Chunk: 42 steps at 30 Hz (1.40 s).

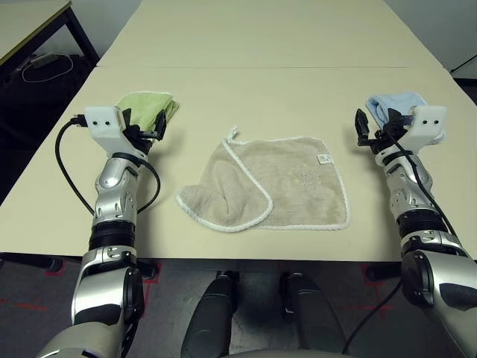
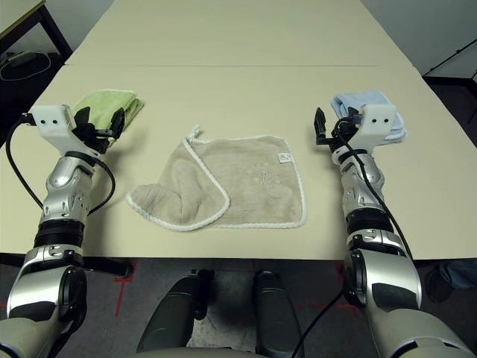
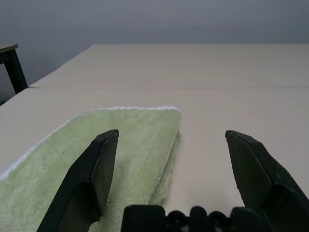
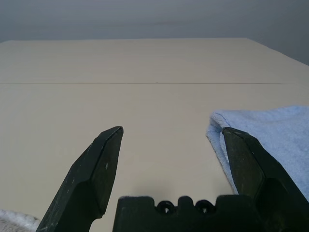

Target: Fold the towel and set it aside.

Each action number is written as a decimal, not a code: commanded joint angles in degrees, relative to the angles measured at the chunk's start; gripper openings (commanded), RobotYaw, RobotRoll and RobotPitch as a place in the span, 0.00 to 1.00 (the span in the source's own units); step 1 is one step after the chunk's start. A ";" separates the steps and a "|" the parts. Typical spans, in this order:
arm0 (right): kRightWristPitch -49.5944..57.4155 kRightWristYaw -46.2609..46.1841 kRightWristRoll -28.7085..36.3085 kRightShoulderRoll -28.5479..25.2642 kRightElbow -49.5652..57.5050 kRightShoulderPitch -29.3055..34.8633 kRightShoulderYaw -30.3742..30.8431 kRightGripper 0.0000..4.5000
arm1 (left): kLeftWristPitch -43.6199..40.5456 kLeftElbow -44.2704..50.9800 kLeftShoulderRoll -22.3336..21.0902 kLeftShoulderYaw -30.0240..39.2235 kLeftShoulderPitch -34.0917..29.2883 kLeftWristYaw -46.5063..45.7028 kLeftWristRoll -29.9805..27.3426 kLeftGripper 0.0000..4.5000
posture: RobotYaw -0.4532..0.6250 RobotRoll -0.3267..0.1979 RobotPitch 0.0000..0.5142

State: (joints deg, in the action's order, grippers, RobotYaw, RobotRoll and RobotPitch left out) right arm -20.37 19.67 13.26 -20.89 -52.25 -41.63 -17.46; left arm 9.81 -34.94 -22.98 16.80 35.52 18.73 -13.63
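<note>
The towel (image 1: 287,183), beige with white stitched edging, lies on the table between my arms. Its near left corner is turned over onto itself, a white loop sticks out at its far left corner, and a small white tag sits near its far right corner. My left gripper (image 1: 144,124) hovers open to the towel's left, over the near edge of a green folded towel (image 1: 149,106). My right gripper (image 1: 375,127) is open on the towel's right, beside a light blue folded towel (image 1: 395,107). Neither gripper holds anything.
The cream table (image 1: 261,45) stretches far back with a seam across it. The green folded towel (image 3: 120,145) sits under my left fingers, and the blue one (image 4: 270,135) lies beside my right fingers. A dark desk (image 1: 30,22) stands off to the far left.
</note>
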 commanded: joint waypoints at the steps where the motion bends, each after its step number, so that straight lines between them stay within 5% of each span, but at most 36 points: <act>1: 0.42 0.78 0.26 -0.57 -0.78 0.53 -0.22 1.00 | -0.53 -1.66 0.01 -0.47 -0.82 0.63 0.30 1.00 | 0.38 0.62 0.29; 19: 0.74 2.60 1.43 -0.44 -1.39 0.82 -1.27 1.00 | -0.88 -3.39 -1.72 -1.12 -0.03 4.58 0.43 1.00 | 0.39 0.62 0.28; 26: 2.25 5.10 1.81 -0.56 -1.82 0.62 -1.05 1.00 | -5.34 -3.18 -8.72 -2.43 -0.70 18.87 -2.00 1.00 | 0.39 0.62 0.30; 42: 6.27 14.17 -0.18 -2.23 -2.62 -1.40 2.79 1.00 | -20.06 6.27 -13.26 -5.60 -1.36 43.14 -9.46 1.00 | 0.43 0.62 0.36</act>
State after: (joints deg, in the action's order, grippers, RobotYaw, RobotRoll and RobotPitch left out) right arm -14.91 32.37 13.68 -22.18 -54.21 -42.59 -15.42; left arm -9.66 -29.93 -35.31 12.24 35.23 60.06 -23.13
